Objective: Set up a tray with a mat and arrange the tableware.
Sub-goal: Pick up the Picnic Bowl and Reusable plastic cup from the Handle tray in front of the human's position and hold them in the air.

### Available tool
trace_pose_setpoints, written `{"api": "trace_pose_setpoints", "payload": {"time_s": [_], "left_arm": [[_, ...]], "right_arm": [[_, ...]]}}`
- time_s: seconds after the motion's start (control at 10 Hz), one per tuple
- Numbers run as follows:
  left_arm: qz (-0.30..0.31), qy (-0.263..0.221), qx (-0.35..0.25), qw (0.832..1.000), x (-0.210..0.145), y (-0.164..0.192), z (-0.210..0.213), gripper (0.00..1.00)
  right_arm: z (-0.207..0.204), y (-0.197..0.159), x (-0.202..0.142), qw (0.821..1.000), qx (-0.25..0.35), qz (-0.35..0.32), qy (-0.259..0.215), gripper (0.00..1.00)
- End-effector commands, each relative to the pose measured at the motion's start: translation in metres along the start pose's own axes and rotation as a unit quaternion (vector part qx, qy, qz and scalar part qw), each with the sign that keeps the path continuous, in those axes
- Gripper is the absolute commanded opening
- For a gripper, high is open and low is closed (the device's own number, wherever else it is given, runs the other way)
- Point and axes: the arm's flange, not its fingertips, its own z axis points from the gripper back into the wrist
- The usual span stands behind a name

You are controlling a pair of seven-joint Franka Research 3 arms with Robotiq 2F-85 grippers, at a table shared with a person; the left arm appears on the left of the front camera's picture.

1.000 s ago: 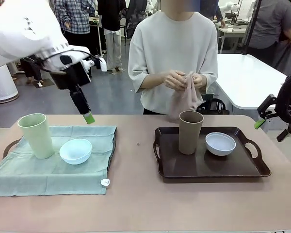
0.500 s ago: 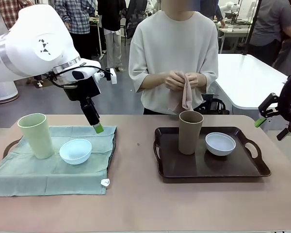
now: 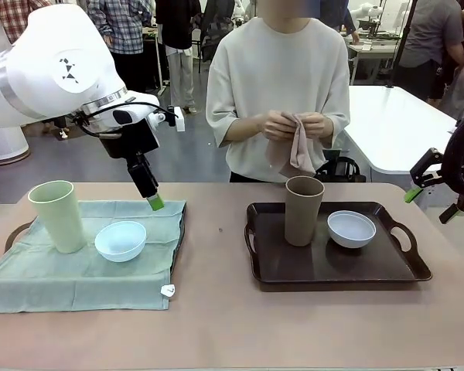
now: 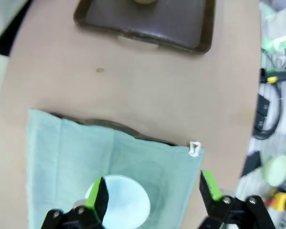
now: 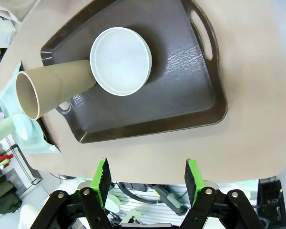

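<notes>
Frontally: green tumbler (image 3: 58, 215) and blue bowl (image 3: 121, 239) stand on the mat (image 3: 77, 274), left; brown tumbler (image 3: 303, 209) and white bowl (image 3: 351, 229) on the tray (image 3: 332, 270), right. Person's hands (image 3: 294, 125) hold a pink cloth (image 3: 300, 151). Left wrist view: left end effector (image 4: 152, 191) spread, empty, blue bowl between its fingers. Right wrist view: right end effector (image 5: 147, 179) spread, empty, past the desk (image 5: 257, 71) edge.

we see a bulky white left arm (image 3: 54, 73) with a small black mark (image 3: 68, 68), looping black cables (image 3: 161, 113), black jaws and green pads (image 3: 155, 202); the person (image 3: 278, 85) wears a pale short-sleeved top.
</notes>
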Motion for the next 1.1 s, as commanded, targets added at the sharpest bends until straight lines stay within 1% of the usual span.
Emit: {"api": "trace_pose_setpoints", "payload": {"time_s": [0.0,0.1,0.2,0.3,0.4,0.5,0.6,0.7,0.8,1.0], "left_arm": [[-0.094,-0.053,0.012,0.994,0.026,0.01,-0.023,1.0],[-0.139,-0.096,0.03,0.985,0.043,0.008,-0.037,1.0],[-0.177,-0.117,0.027,0.977,0.058,0.009,-0.055,1.0],[-0.2,-0.126,0.035,0.971,0.072,0.009,-0.069,1.0],[-0.216,-0.139,0.04,0.966,0.086,0.009,-0.079,1.0],[-0.228,-0.16,0.042,0.96,0.102,0.01,-0.09,1.0],[-0.236,-0.192,0.031,0.952,0.11,0.01,-0.098,1.0],[-0.238,-0.228,0.024,0.944,0.117,0.012,-0.107,1.0],[-0.218,-0.257,0.017,0.942,0.12,0.016,-0.115,1.0],[-0.172,-0.283,-0.039,0.943,0.122,0.024,-0.136,1.0]], "right_arm": [[-0.017,0.024,0.025,0.999,-0.03,-0.017,-0.004,0.81],[-0.026,0.033,0.035,0.999,-0.038,-0.021,-0.005,0.81],[-0.037,0.045,0.049,0.998,-0.064,-0.013,-0.003,0.81],[-0.044,0.054,0.057,0.995,-0.102,0.008,-0.005,0.81],[-0.049,0.063,0.065,0.991,-0.13,0.008,-0.014,0.81],[-0.052,0.071,0.072,0.989,-0.149,0.011,-0.018,0.81],[-0.054,0.076,0.075,0.987,-0.159,0.014,-0.018,0.81],[-0.055,0.079,0.079,0.987,-0.157,0.019,-0.017,0.81],[-0.057,0.078,0.083,0.988,-0.154,0.021,-0.013,0.81],[-0.061,0.075,0.092,0.989,-0.147,0.019,-0.008,0.81]]}}
